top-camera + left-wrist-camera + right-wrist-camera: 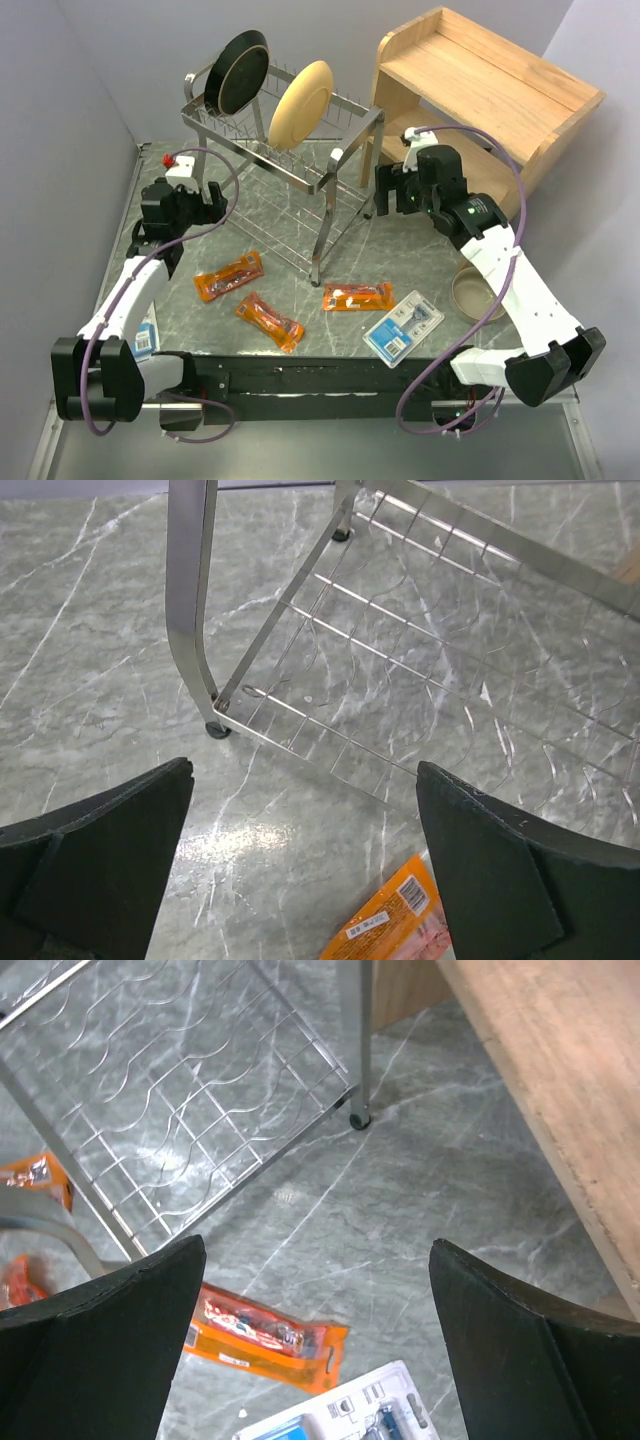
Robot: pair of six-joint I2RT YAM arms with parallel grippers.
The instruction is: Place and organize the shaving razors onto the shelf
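Observation:
Three orange razor packets lie on the marble table: one at the left, one in the middle and one at the right. A blue-and-white blister card lies right of them. A second card lies partly under the left arm. The wooden shelf stands at the back right with nothing on it. My left gripper is open and empty above the table, with a packet by its right finger. My right gripper is open and empty above a packet and the card.
A chrome wire dish rack stands at the back centre and holds a black plate and a cream plate. Its feet and lower grid lie close to both grippers. A tan bowl sits under the right arm.

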